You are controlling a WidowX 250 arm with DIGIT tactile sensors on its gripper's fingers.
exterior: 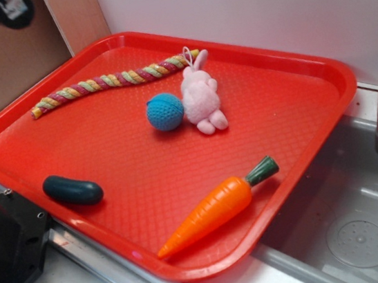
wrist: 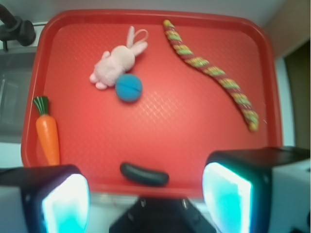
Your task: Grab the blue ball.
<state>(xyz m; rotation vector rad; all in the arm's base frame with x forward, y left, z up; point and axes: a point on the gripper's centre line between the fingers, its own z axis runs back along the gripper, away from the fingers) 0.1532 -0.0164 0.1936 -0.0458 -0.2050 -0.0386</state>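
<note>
A small, round blue ball (exterior: 165, 111) of crocheted yarn lies near the middle of a red tray (exterior: 291, 121), touching a pink bunny toy (exterior: 201, 96). In the wrist view the hand (wrist: 146, 194) hangs wide open and empty over the tray's near edge, well apart from the ball.

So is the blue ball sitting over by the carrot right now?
No, the blue ball rests against the pink bunny near the tray's middle, well apart from the carrot at the near edge.
</note>
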